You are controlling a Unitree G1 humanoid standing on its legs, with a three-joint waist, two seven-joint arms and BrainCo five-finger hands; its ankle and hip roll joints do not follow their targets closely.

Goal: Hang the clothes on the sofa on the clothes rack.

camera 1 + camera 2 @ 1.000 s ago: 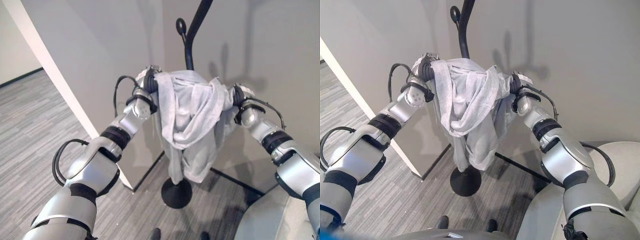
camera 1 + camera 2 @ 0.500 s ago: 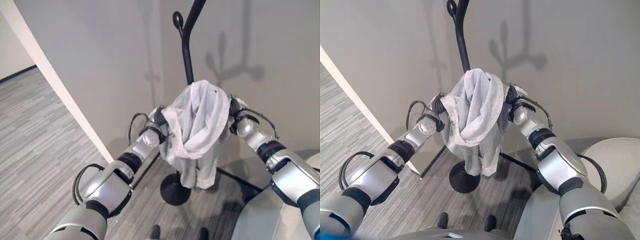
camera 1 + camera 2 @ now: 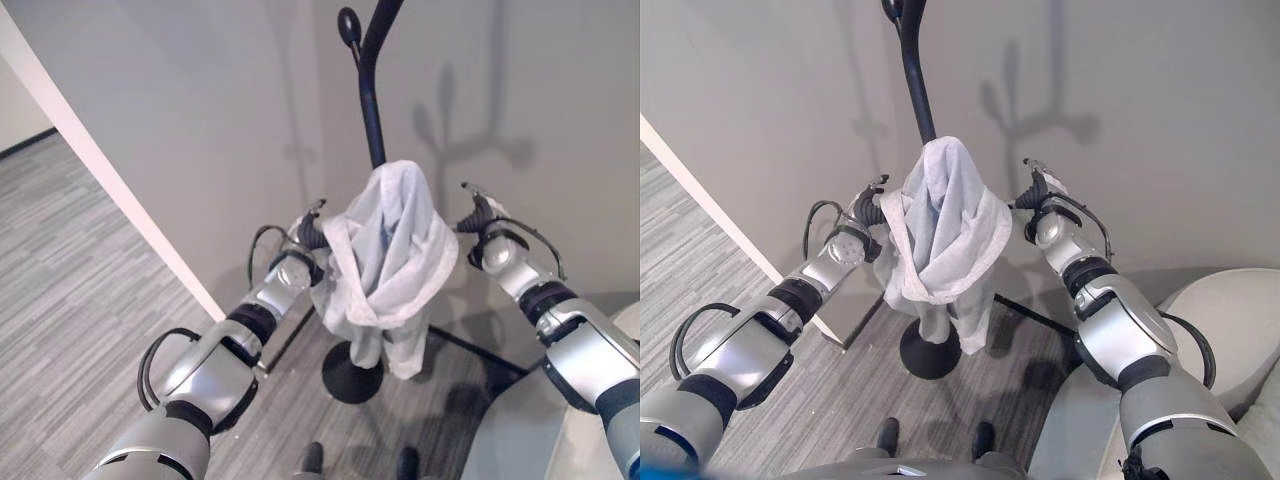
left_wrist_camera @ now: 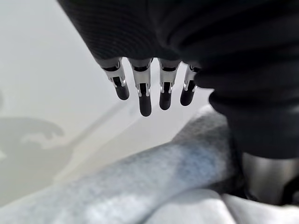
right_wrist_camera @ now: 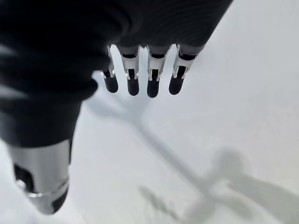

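Note:
A light grey garment (image 3: pixel 385 250) hangs draped over a hook of the black clothes rack (image 3: pixel 372 110), its folds falling toward the rack's round base (image 3: pixel 350 375). My left hand (image 3: pixel 308 232) is against the garment's left edge with its fingers (image 4: pixel 142 91) straight; the cloth (image 4: pixel 140 186) lies beside its thumb. My right hand (image 3: pixel 478 212) is held apart from the garment on its right side. In the right wrist view its fingers (image 5: pixel 140 79) are straight and hold nothing, with the plain wall past them.
A grey wall stands right behind the rack. A white partition edge (image 3: pixel 110 190) slants down on the left, with grey carpet (image 3: pixel 70 270) beyond it. The pale sofa (image 3: pixel 1230 330) curves in at the lower right.
My right hand has let go of the garment and drawn off to the right. The left hand's fingers have come off the cloth. The garment now hangs narrower on the rack.

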